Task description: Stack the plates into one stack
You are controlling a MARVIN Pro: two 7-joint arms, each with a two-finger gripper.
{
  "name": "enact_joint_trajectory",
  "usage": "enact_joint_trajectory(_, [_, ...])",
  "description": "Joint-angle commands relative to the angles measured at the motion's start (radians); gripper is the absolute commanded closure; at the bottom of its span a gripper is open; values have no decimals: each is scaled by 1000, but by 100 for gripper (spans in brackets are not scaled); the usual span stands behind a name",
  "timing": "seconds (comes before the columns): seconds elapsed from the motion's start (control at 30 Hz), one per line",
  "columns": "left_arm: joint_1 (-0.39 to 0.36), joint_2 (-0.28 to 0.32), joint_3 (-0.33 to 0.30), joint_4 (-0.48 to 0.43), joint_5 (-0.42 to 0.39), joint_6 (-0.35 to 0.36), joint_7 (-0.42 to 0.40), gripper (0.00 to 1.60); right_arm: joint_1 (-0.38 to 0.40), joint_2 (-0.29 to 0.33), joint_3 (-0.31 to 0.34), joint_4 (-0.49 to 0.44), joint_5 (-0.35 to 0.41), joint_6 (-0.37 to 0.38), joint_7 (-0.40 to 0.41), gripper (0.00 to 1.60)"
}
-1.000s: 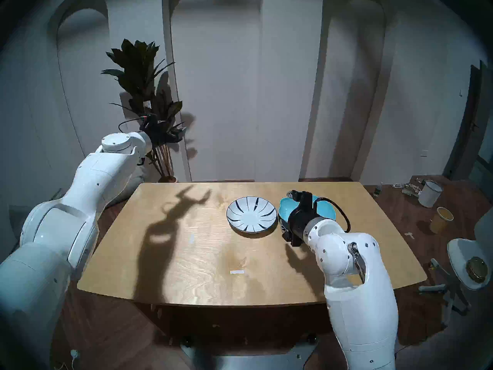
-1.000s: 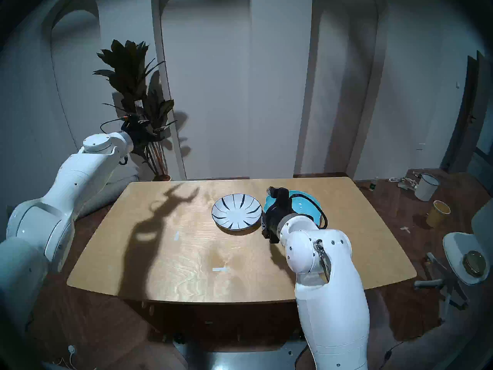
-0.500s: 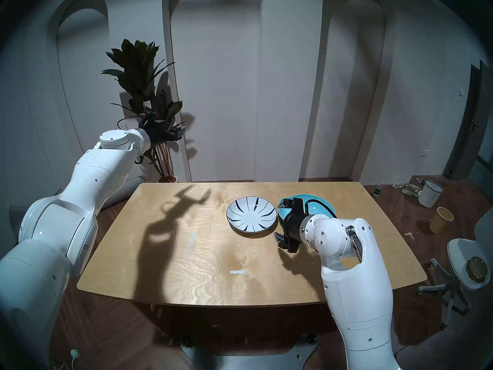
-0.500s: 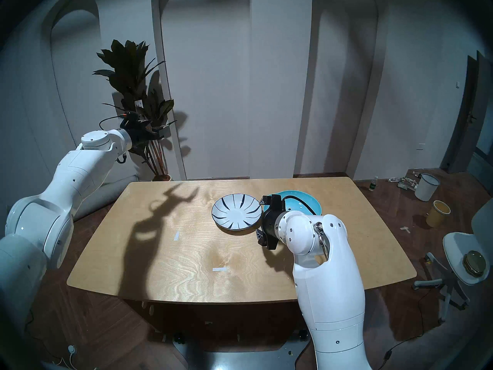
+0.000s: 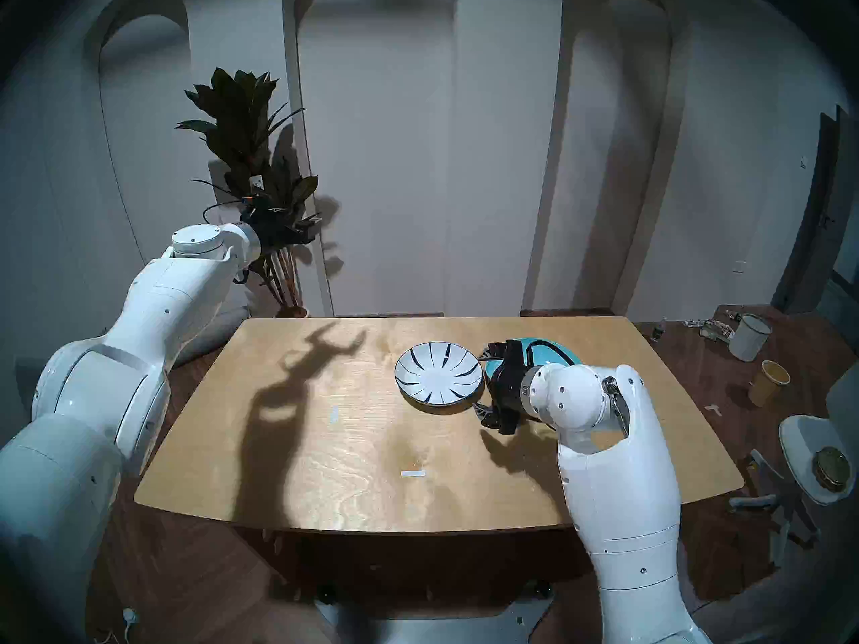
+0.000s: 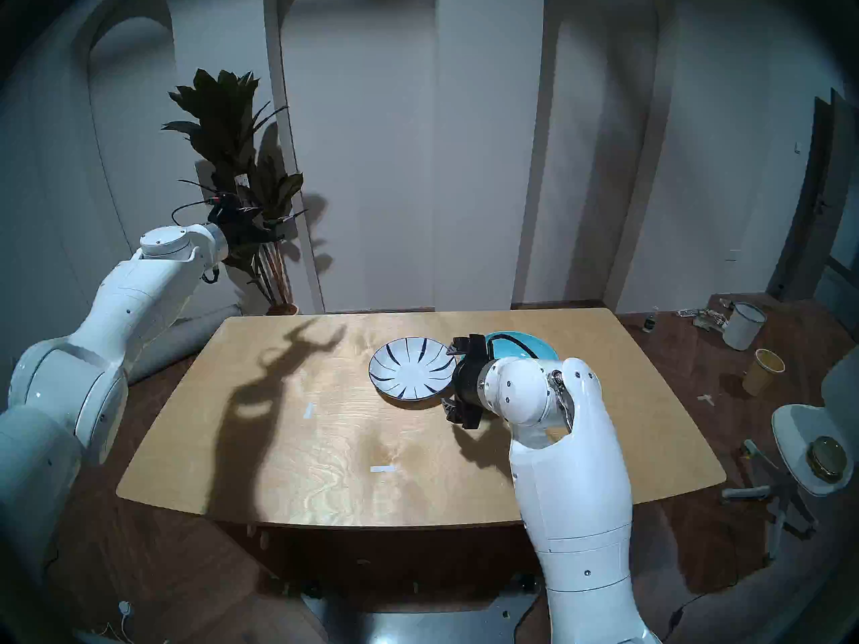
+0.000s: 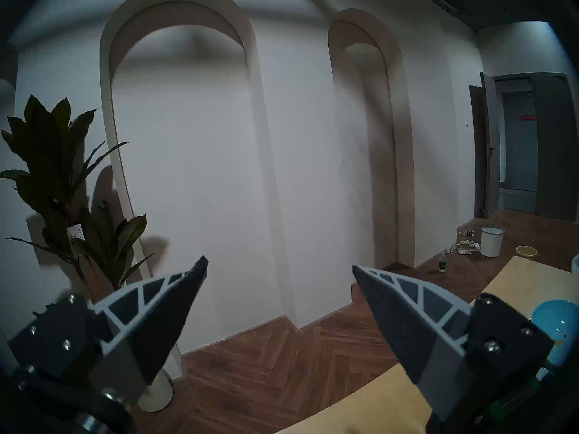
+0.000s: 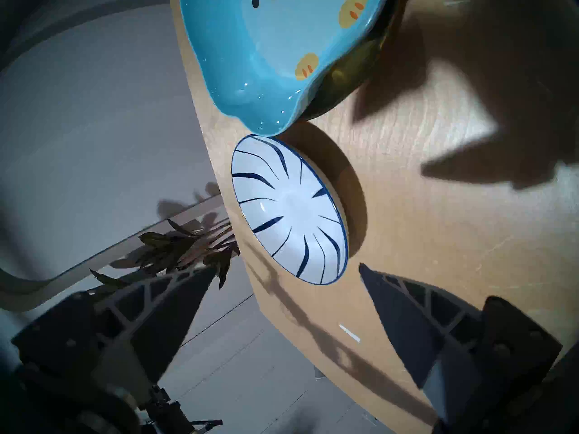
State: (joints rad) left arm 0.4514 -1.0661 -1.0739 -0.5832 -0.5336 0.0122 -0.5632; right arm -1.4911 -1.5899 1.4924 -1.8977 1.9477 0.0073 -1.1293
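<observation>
Turquoise plate [image 8: 266, 48] at 12 o'clock, atop gold plate [image 8: 351, 76]. Striped plate [image 8: 288, 211] at centre, just beside. Right gripper [image 8: 282, 298] fingers spread, empty.

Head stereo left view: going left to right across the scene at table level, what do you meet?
Striped white plate → right gripper → turquoise plate → yellow paper cup → gold-lidded tin on the chair.
</observation>
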Motion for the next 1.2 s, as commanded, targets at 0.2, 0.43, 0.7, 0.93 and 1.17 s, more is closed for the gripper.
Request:
enact_joint_trajectory(0.2, [-45, -5, -5, 3, 6, -14, 2, 0, 56, -9, -3, 87, 24, 39, 61, 0])
enact_joint_trajectory(0.43, [-46, -5, -5, 5, 7, -15, 2, 0, 106, -9, -20, 187, 32, 75, 83, 0])
enact_joint_trajectory(0.7, [-46, -6, -6, 6, 8, -16, 1, 0, 146, -4, -32, 268, 26, 102, 115, 0])
enact_joint_trajectory(0.93, [-46, -6, -7, 6, 9, -16, 1, 0, 187, 0, -30, 333, 30, 125, 137, 0])
enact_joint_trajectory(1.17, [-46, -6, -7, 7, 9, -16, 1, 0, 239, 5, -34, 426, 29, 155, 163, 0])
